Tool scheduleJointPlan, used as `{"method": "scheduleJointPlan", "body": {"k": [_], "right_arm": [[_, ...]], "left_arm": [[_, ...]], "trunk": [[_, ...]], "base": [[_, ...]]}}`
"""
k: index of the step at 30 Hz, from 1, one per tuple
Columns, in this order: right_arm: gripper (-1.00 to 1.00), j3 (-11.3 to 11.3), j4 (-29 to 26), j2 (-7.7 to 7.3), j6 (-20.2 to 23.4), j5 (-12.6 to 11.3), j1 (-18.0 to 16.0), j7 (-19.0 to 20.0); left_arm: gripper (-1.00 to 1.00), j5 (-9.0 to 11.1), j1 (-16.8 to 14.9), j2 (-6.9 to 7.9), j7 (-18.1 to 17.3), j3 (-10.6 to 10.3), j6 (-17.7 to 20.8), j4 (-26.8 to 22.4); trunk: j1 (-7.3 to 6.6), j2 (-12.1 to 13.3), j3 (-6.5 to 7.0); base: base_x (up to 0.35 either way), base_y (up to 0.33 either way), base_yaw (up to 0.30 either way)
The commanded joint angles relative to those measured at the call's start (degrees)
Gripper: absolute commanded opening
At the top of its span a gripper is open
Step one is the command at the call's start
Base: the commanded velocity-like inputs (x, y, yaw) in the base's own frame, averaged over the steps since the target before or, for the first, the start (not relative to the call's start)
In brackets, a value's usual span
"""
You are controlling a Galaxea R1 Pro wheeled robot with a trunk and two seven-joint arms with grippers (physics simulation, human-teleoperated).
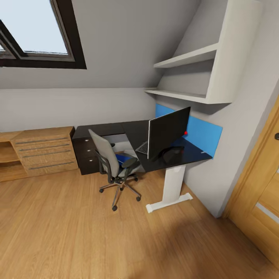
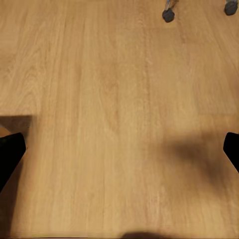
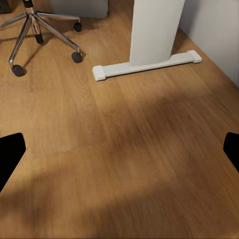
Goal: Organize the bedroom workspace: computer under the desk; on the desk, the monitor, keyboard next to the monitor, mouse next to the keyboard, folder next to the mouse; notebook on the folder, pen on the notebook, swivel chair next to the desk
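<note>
The grey upholstered swivel chair [image 1: 112,162] stands just beside the glossy black L-shaped desk [image 1: 128,130], bright blue folder [image 1: 122,158] on its seat. The black-fronted monitor [image 1: 167,131] stands on the desk. Both grippers, left [image 2: 119,149] and right [image 3: 119,152], are spread wide, holding nothing, over the wood floor [image 1: 77,232].

Attic room: grey sloped walls [image 1: 116,58], skylight [image 1: 35,31], wood floor [image 1: 77,232], white shelves [image 1: 186,58], low light-wood cabinet [image 1: 38,153].

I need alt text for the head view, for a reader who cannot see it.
A black L-shaped desk stands in a bedroom corner, bearing a monitor and keyboard. A grey swivel chair with a blue folder on its seat stands before it.
</note>
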Motion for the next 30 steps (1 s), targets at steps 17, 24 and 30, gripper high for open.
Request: {"method": "scheduleJointPlan", "body": {"k": [17,24,30], "right_arm": [[1.0,-0.19,0.01,-0.17,0.13,0.56,-0.02,-0.52],[1.0,-0.27,-0.01,-0.19,0.31,0.56,-0.02,-0.52],[1.0,-0.33,-0.1,-2.81,0.68,0.48,-0.02,-0.46]], "left_arm": [[1.0,0.14,-0.04,-0.04,1.93,-0.3,7.41,-1.25],[1.0,0.38,-0.06,0.33,2.17,-0.21,25.91,-6.18],[1.0,4.98,-0.05,0.5,2.15,-0.05,27.79,-7.23]], "trunk": [[2.63,-4.85,-2.22],[4.17,-7.66,-3.48],[5.49,-10.06,-4.69]], "base": [[0.0,0.0,0.287],[0.0,0.0,0.287],[0.0,0.0,0.283]]}}
